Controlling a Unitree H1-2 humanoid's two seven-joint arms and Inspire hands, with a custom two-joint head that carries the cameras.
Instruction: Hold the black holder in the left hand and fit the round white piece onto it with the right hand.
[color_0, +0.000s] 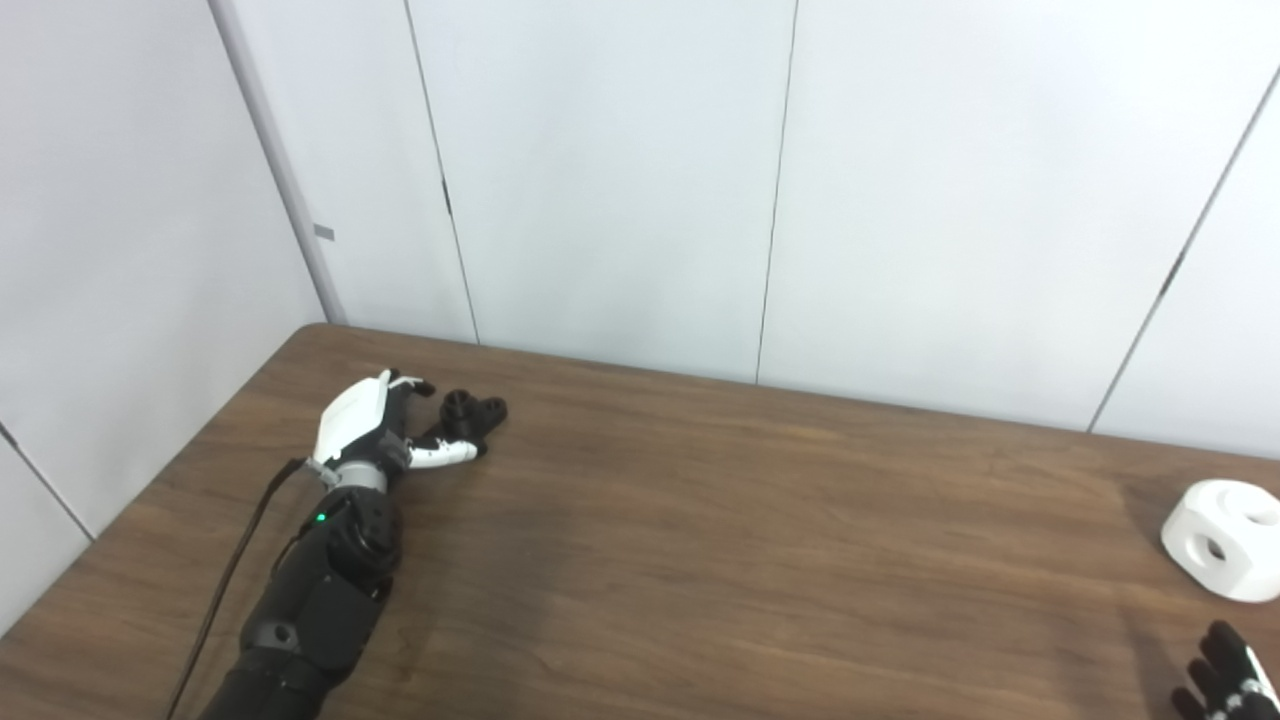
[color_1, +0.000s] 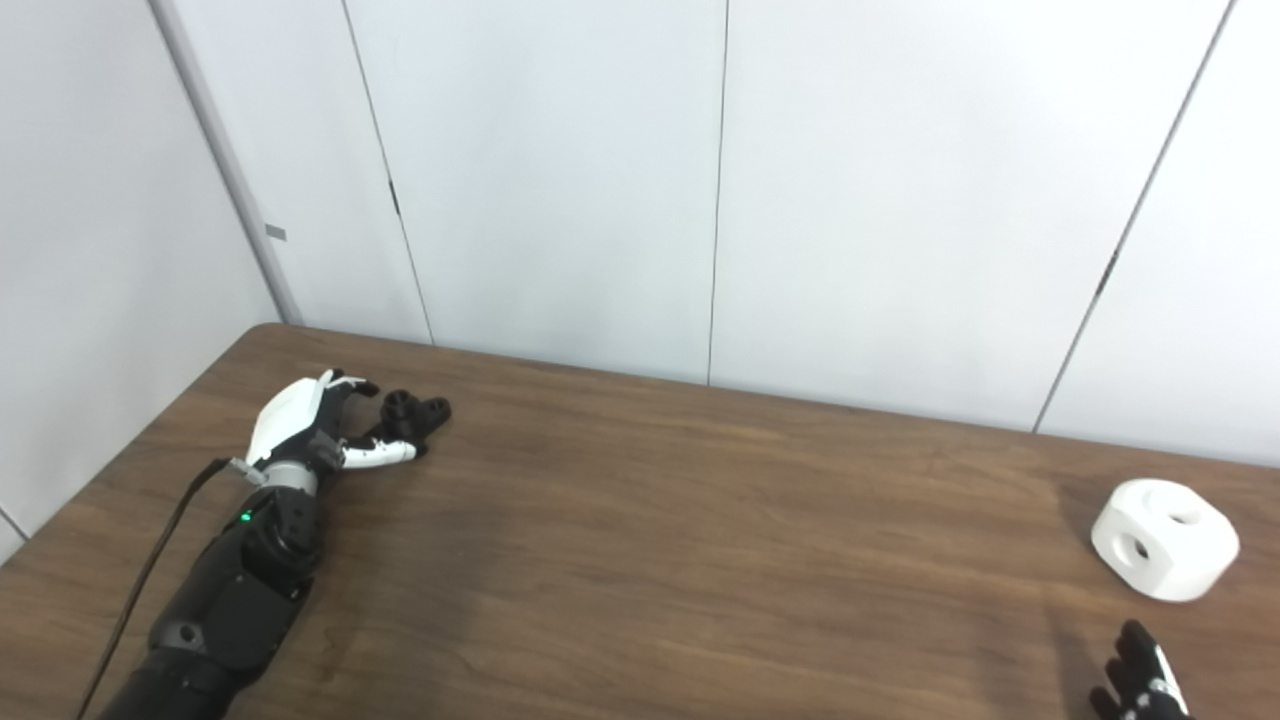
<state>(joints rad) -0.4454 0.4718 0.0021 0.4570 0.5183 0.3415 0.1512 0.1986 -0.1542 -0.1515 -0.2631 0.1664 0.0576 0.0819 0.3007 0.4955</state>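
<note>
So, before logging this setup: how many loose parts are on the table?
2. The black holder lies far left at the left hand; the round white piece sits far right, beyond the right hand.

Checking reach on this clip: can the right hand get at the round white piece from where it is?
Probably yes. The right hand sits just in front of the round white piece, apart from it, with only bare table between them.

Right robot hand (color_1: 1140, 675) mostly cut off; grip seemingly indeterminable.

Black holder (color_0: 475, 413), white round piece (color_1: 1164, 540), brown wood-grain table (color_0: 720, 540)
</note>
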